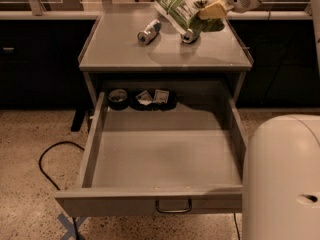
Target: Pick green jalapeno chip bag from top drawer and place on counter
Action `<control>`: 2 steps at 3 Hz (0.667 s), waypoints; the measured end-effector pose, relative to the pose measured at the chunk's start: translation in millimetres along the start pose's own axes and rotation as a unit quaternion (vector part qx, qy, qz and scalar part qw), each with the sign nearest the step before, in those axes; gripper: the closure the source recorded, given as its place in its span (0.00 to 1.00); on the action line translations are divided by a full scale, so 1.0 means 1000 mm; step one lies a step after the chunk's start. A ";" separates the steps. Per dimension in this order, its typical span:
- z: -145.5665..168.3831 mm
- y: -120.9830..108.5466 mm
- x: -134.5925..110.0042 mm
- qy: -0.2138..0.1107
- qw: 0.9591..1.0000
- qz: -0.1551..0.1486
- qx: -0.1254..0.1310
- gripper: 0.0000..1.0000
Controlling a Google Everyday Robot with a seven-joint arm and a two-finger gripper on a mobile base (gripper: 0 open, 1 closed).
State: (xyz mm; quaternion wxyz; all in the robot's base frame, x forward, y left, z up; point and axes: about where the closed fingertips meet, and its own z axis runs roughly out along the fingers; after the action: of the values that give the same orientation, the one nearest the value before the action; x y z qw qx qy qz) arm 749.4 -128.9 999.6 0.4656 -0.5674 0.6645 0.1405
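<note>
Camera view: your gripper (pixel 214 8) sits top right, clamped on the right end of the crinkled green foil chip bag (pixel 181 8). The bag is over the back of the flat grey surface (pixel 125 54); you can't tell if it touches. Below, the wide grey metal drawer (pixel 165 159) stands open. The bag hides part of a silver can (pixel 189 35), and the frame edge cuts off the arm.

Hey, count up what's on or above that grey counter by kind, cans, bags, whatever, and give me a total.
Cans: 2, one lying on its side, one partly covered by the bag
Green jalapeno chip bag: 1, held by the gripper above the back right of the counter
White bowl: 1, hidden behind the bag
Total: 4
</note>
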 end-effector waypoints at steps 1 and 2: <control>0.020 -0.012 0.025 -0.002 1.000 0.031 0.002 1.00; 0.020 -0.012 0.025 -0.002 1.000 0.031 0.002 1.00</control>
State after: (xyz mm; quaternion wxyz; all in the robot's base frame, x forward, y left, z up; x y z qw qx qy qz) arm 770.7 -134.0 973.2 0.4635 -0.5449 0.6815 0.1545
